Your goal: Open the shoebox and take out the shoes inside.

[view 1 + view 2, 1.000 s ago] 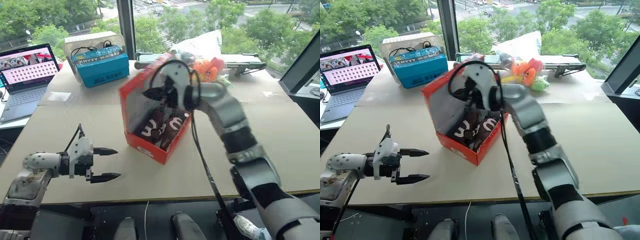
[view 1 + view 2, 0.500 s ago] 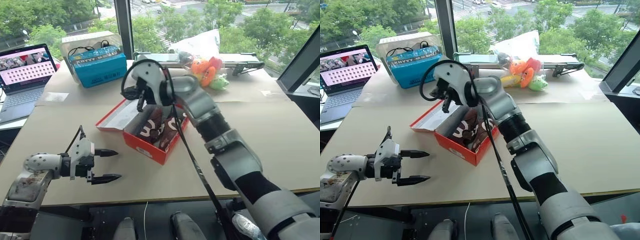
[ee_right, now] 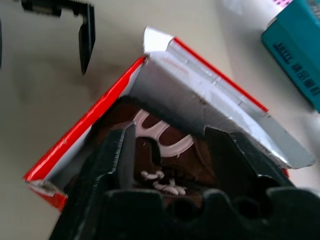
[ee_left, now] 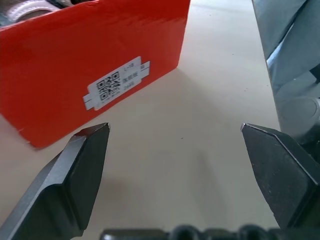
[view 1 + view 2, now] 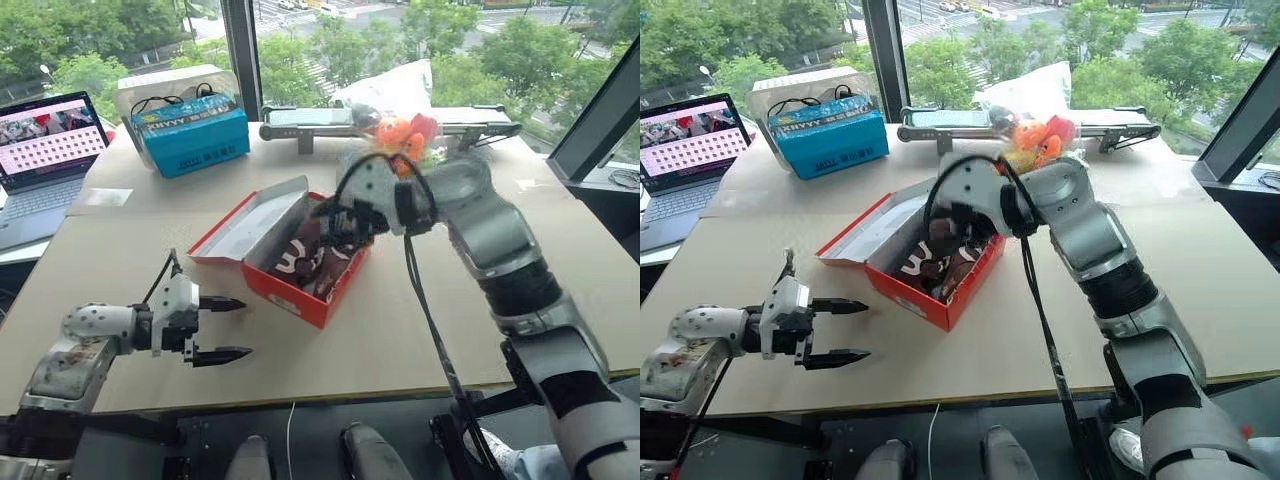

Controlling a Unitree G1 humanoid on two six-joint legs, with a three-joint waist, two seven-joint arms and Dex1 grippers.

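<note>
With the shoebox [image 5: 300, 262] lid now flopped flat open, the right gripper [image 5: 345, 217] has let go and hovers wide-jawed over the shoes [image 5: 318, 258], ready to pick, while the left gripper [image 5: 222, 329] waits spread wide near the box

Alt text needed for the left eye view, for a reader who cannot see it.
A red shoebox sits on a tan table with its lid folded open, two dark brown shoes inside. The right gripper hangs open just above the shoes, while the left gripper waits open near the table's front edge. A blue box and laptop stand behind.
</note>
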